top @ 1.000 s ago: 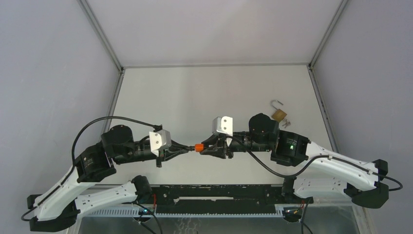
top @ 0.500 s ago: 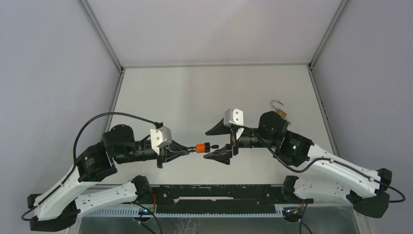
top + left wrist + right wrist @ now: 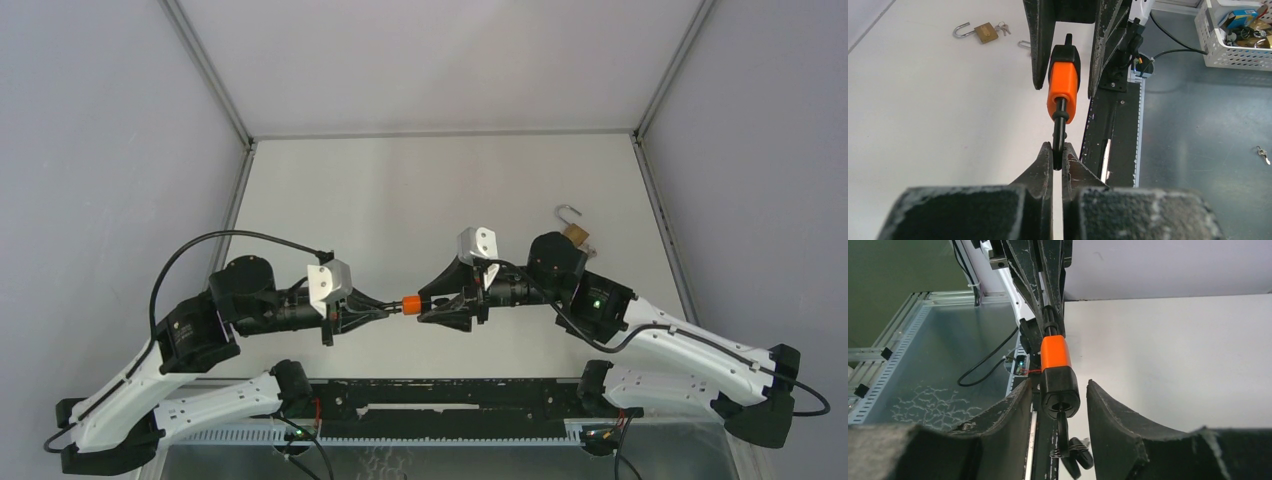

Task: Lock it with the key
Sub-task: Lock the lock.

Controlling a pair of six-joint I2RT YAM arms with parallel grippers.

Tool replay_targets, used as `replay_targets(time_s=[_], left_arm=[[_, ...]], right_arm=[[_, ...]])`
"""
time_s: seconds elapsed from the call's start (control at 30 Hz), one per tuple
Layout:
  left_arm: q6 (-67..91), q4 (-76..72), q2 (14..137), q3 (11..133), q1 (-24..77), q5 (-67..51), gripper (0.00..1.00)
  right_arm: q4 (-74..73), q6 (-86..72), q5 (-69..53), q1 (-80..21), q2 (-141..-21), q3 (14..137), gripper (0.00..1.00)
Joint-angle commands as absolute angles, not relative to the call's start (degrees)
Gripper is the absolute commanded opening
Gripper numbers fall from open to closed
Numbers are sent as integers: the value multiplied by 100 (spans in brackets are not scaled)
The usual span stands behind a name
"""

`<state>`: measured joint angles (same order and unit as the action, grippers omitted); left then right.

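An orange and black padlock (image 3: 408, 305) hangs in the air between the two arms. My left gripper (image 3: 390, 307) is shut on its thin black shackle (image 3: 1058, 142); the orange body (image 3: 1063, 90) points away from it. My right gripper (image 3: 436, 301) is open, its fingers (image 3: 1039, 45) standing on either side of the lock's black end (image 3: 1060, 392), with a visible gap on the right side. A black key (image 3: 1063, 432) sits in the keyhole, with further keys on a ring hanging below it. My right gripper (image 3: 1059, 392) is not touching the key.
A brass padlock (image 3: 573, 233) with its shackle open and small keys lies on the white table at the right; it also shows in the left wrist view (image 3: 984, 31). A white basket (image 3: 1233, 30) and a loose key (image 3: 1262, 155) lie beyond the table's near edge.
My right gripper let go of the lock, backed off and opened wide, then came back round the lock's black end with the jaws narrower. My left gripper has held the lock still.
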<state>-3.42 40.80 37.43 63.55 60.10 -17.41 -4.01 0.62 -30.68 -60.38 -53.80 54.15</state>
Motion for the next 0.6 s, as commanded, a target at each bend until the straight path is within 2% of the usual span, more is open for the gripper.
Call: replay_targets(time_s=[0.0,0.3,0.57], left_arm=[[-260,3532,3647,6471,5994,-1934,0],[-149,3471,3691,6537,5994,-2087,0],[-219,3498,3680,6557,5995,-2089,0]], right_arm=[[129,-122,-3292,-5995,-5359,5429,50],[313,-168,-3366,-5996,-5531,5432,53],[118,-149,-3374,-5927,-5531,5432,62]])
